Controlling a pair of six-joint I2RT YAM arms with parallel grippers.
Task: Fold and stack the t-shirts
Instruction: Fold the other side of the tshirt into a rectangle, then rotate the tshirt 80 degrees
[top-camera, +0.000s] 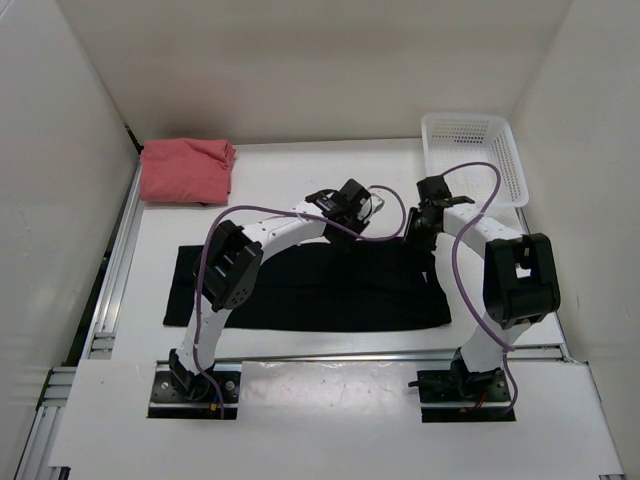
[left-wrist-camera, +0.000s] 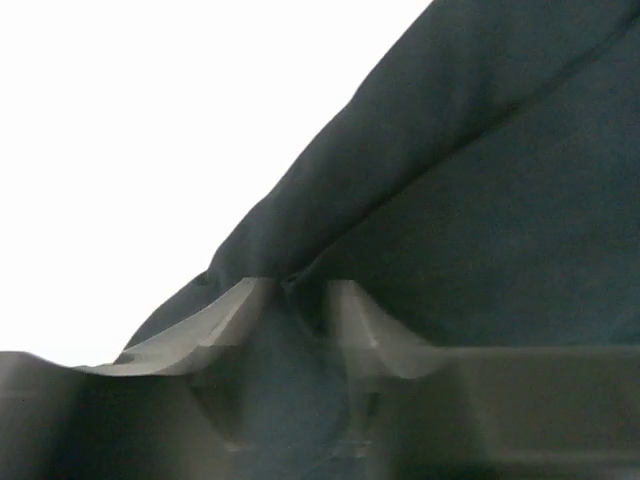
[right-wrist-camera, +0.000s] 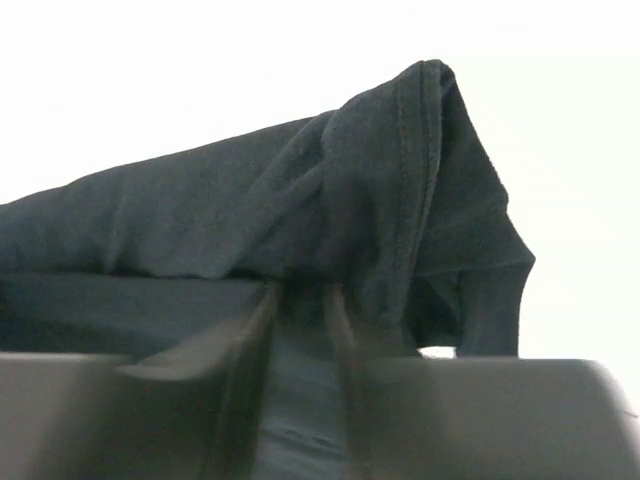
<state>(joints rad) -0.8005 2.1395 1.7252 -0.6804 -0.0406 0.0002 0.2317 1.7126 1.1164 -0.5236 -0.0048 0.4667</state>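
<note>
Black t-shirt (top-camera: 300, 290) lies as a long half-folded band on the table (top-camera: 300, 165), left pincer (left-wrist-camera: 295, 290) and right pincer (right-wrist-camera: 302, 292) both narrow around its far edge (can't tell if gripping), pink t-shirt (top-camera: 185, 170) sits folded far left, so more folding plus stacking remain.

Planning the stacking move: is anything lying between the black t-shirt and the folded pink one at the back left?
Nothing visible does. Only bare table separates the black t-shirt from the pink t-shirt; the basket sits back right, off that path. The left gripper and right gripper have black cloth between their fingers.
</note>
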